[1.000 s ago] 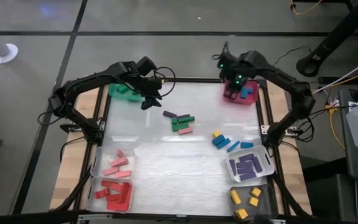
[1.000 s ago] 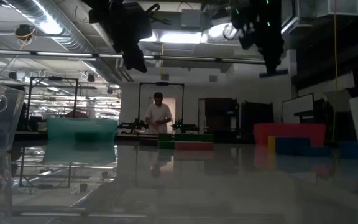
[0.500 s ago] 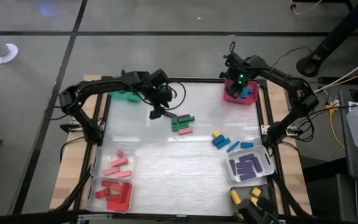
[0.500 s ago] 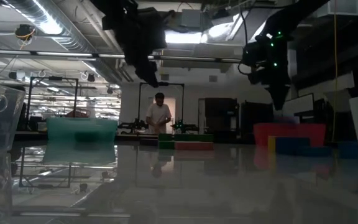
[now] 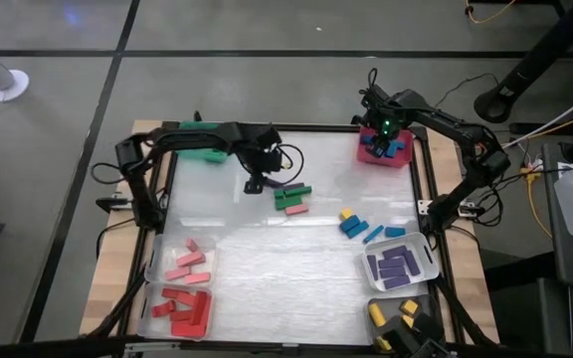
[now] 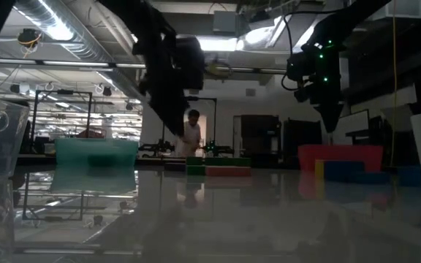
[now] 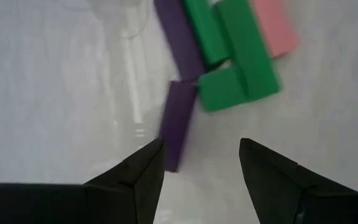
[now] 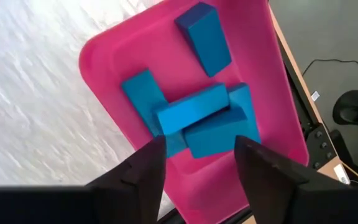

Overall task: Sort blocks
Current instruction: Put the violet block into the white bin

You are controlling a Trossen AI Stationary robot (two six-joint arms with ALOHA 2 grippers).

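Loose blocks lie flat mid-table: two purple bars (image 7: 178, 121), green bars (image 7: 235, 56) and a pink one (image 7: 275, 28), seen from above as a cluster (image 5: 291, 196). My left gripper (image 7: 201, 174) hangs open a hand's width above the table at the cluster's left end (image 5: 256, 184), one finger beside the nearer purple bar, touching nothing. My right gripper (image 8: 201, 168) stands open above the pink bin (image 8: 104, 56) at the far right (image 5: 384, 139). Several blue blocks (image 8: 194, 112) lie piled in that bin, clear of the fingers.
A green bin (image 5: 204, 149) stands far left. Clear trays near the front hold pink (image 5: 185, 264), red (image 5: 180, 310), purple (image 5: 399, 267) and yellow (image 5: 394, 318) blocks. Loose blue and yellow blocks (image 5: 361, 227) lie right of centre. A person (image 6: 191, 135) stands in the room beyond.
My left gripper has come down and slightly toward the table's right and near side, closer to the purple and green cluster. My right gripper has sunk over the pink bin, then held still; the blue block once at its fingertips no longer shows there.
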